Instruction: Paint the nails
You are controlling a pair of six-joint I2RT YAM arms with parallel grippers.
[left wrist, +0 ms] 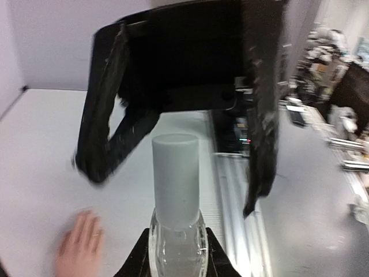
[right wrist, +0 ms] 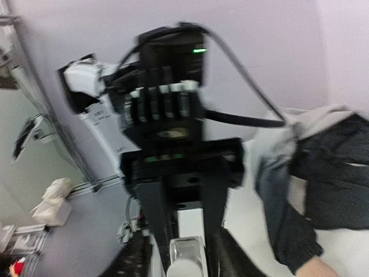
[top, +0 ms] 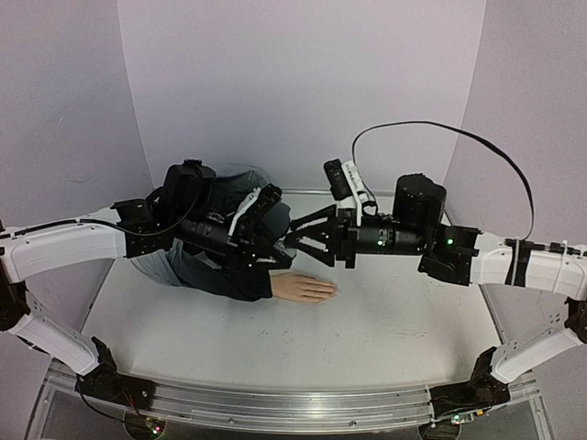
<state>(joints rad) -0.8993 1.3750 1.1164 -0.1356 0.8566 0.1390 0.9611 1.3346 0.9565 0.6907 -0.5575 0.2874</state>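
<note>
Clenching the capped bottle (left wrist: 176, 239), left gripper (left wrist: 176, 261) faces right gripper (top: 298, 243), jaws spread. Uncapping and painting nails (top: 330, 291) apparently remain.

The hand (top: 303, 288) is seen as smooth, pale and matt; plastic or rubber cannot be told apart. The sleeve (top: 220, 270) joined to the hand is made of soft, creased dark cloth. The table (top: 385, 321) under the hand is finished in matt white. Near the hand, the bottle (left wrist: 176, 248) is shown as clear and glossy, its cap (left wrist: 175, 179) as smooth and matt. The rail (top: 275, 403), nearer than the hand, is bare, dull-sheened metal.
</note>
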